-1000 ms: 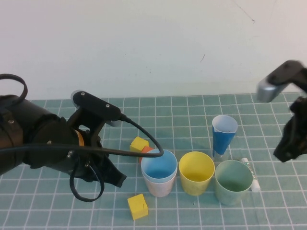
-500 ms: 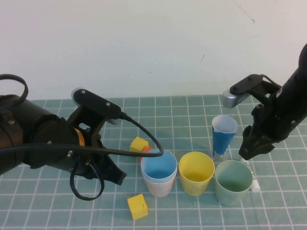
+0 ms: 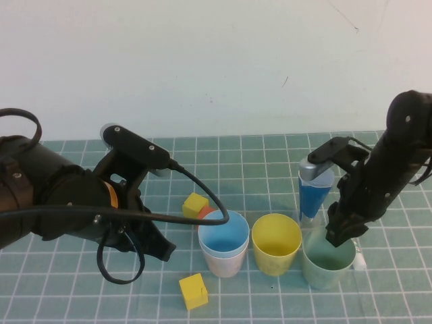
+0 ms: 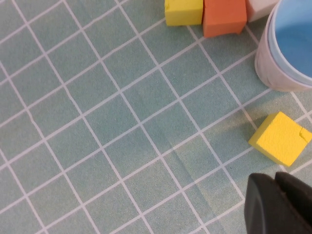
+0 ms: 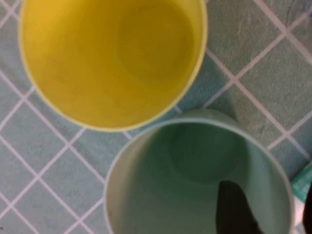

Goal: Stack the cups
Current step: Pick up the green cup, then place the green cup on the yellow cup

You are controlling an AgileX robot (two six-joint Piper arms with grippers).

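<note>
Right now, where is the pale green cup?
In the high view, the pale green cup stands front right on the mat, beside the yellow cup, under the right gripper.

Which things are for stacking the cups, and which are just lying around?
For the job: light blue cup nested in the pink cup; yellow cup; green cup, right tool over its rim; left tool, shut, beside them.

Lying about: two yellow blocks, orange block, dark blue cone cup.

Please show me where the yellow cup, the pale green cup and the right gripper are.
yellow cup (image 3: 276,241): high view, inner wall.
pale green cup (image 3: 322,271): high view, front outer wall.
right gripper (image 3: 339,237): high view, fingertips at the green cup's rim.
</note>
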